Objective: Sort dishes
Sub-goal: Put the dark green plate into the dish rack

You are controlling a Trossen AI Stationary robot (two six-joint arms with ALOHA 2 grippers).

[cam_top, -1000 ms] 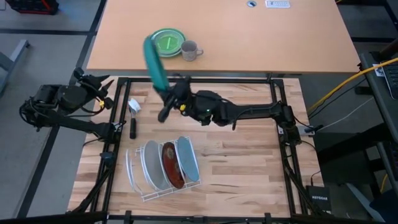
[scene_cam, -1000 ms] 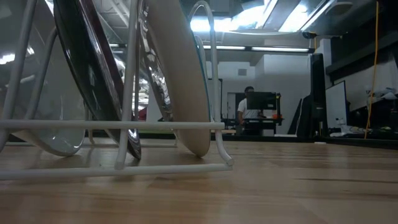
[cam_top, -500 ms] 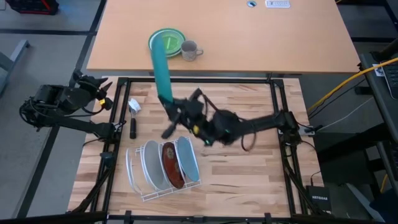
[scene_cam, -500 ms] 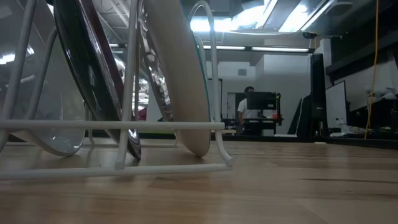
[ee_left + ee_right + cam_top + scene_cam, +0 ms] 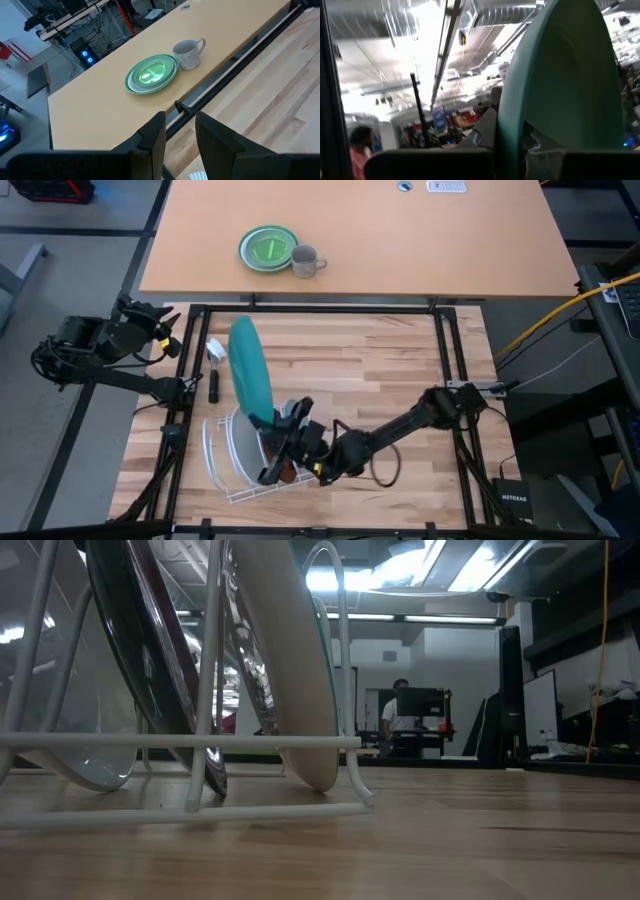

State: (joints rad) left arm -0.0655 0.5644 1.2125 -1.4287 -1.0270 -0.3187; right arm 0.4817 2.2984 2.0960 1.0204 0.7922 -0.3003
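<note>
High view: right gripper (image 5: 272,432) grips the teal plate (image 5: 249,374) by its lower edge, held on edge over the rack (image 5: 213,457), where the white plate (image 5: 243,450) and red plate (image 5: 283,470) stand (blue one hidden by the arm). Left gripper (image 5: 168,332) waits well away from the rack, fingers a bit apart.

Low view: rack w/ plates upright.

Right wrist: fingers (image 5: 486,131) clamp the teal plate.

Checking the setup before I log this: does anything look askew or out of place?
Nothing damaged. The teal plate, gripped on edge by the right end effector, hangs tilted above the rack, not yet slotted.
</note>
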